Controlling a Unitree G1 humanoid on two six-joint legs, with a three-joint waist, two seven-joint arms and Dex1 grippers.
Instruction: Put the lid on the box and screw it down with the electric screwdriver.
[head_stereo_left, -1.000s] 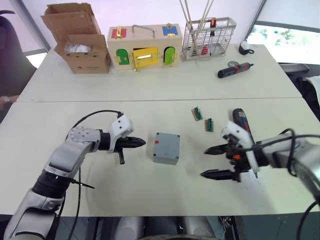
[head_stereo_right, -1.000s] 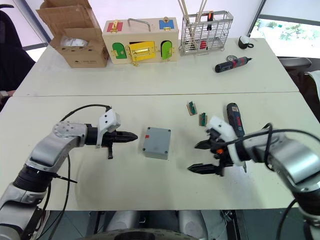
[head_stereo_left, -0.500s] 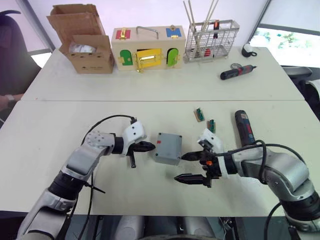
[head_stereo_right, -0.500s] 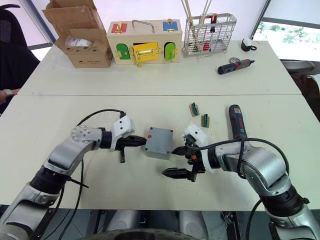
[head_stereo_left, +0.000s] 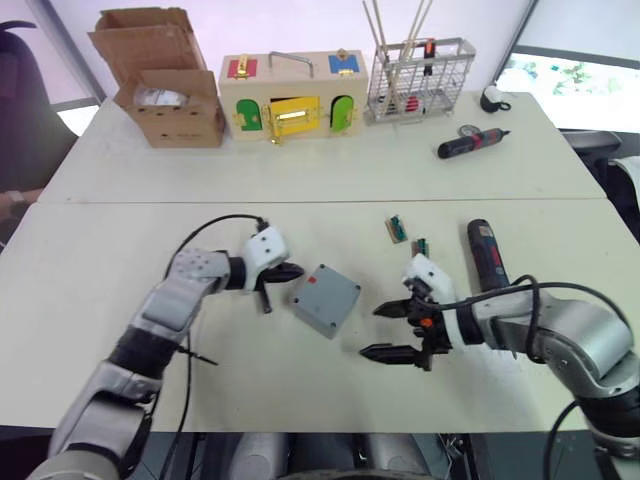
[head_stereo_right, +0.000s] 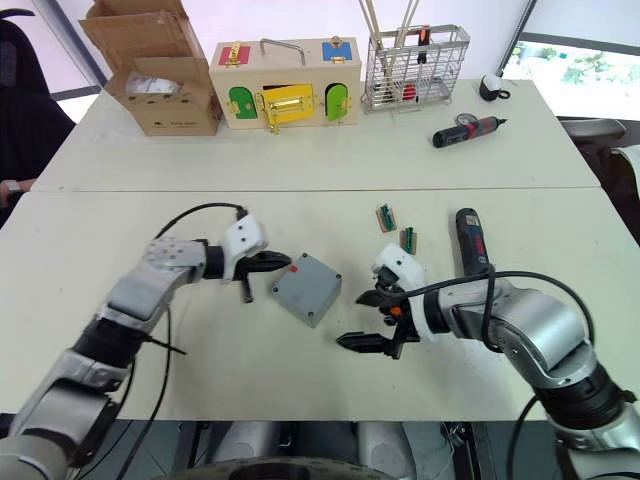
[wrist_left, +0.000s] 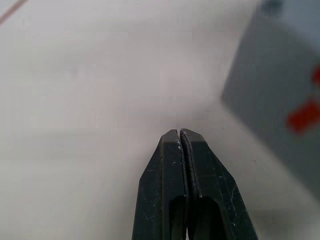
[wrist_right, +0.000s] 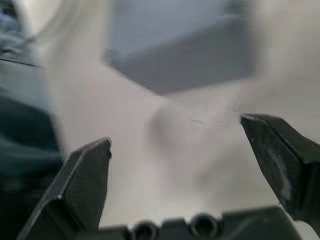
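Observation:
The grey box (head_stereo_left: 325, 299) lies near the middle of the near table, turned corner-on, its flat top face carrying a small red mark. I cannot tell the lid apart from it. My left gripper (head_stereo_left: 298, 271) is shut, empty, with its tips by the box's far-left side; the left wrist view has the shut fingers (wrist_left: 172, 150) beside the box (wrist_left: 280, 115). My right gripper (head_stereo_left: 372, 331) is open and empty, a short way right of the box, which looms ahead in its wrist view (wrist_right: 185, 45). The electric screwdriver (head_stereo_left: 486, 254) lies on the table beyond my right forearm.
Two small green pieces (head_stereo_left: 397, 228) (head_stereo_left: 421, 247) lie between the box and the electric screwdriver. On the far table stand a cardboard box (head_stereo_left: 165, 90), a wooden box with coloured doors (head_stereo_left: 290, 95), a wire basket (head_stereo_left: 418, 75) and a smaller black-and-red screwdriver (head_stereo_left: 472, 144).
The box has swivelled to sit corner-on and slid slightly toward me, with the shut left gripper by its far-left side. My right gripper came in toward the box, then eased back a little, still open.

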